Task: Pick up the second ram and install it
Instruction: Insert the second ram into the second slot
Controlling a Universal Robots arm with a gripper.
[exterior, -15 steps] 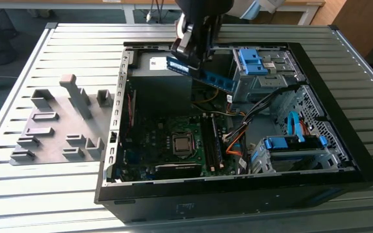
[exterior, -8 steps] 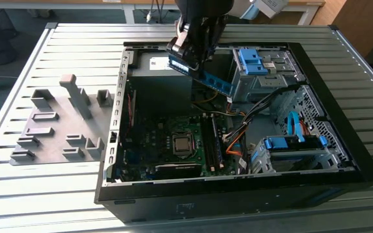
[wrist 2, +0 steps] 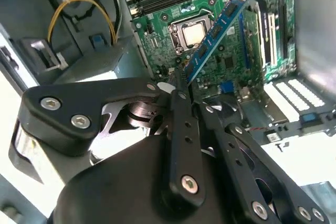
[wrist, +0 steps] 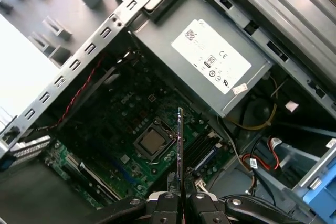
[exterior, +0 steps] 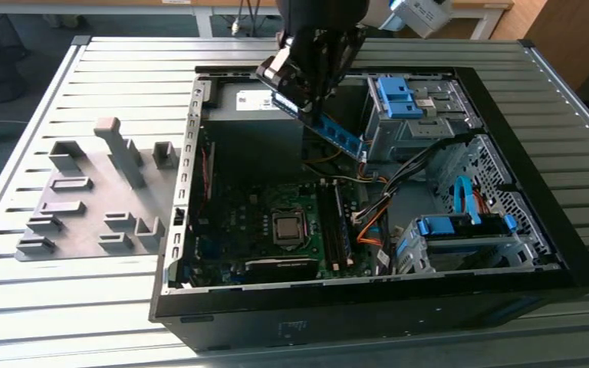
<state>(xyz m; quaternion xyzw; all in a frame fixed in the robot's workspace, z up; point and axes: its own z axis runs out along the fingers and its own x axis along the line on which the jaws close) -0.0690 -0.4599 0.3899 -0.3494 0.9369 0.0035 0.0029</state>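
Observation:
My gripper (exterior: 313, 115) hangs above the open computer case (exterior: 187, 253), shut on the second ram (exterior: 340, 136), a blue stick with black chips. In the second wrist view the ram (wrist 2: 218, 27) juts from the black fingers (wrist 2: 181, 98) over the motherboard. In the first wrist view it shows edge-on as a thin strip (wrist: 180, 145) rising from the gripper (wrist: 179, 195), above the processor socket (wrist: 153, 141). The memory slots (exterior: 342, 230) lie below it, to the exterior view's right of the socket (exterior: 288, 227).
A grey fixture plate with plastic blocks (exterior: 100, 199) lies on the slatted table at the exterior view's left. Inside the case are the power supply (wrist: 210, 61), blue drive bays (exterior: 407, 96), another drive cage (exterior: 459, 234) and loose cables (exterior: 376, 222).

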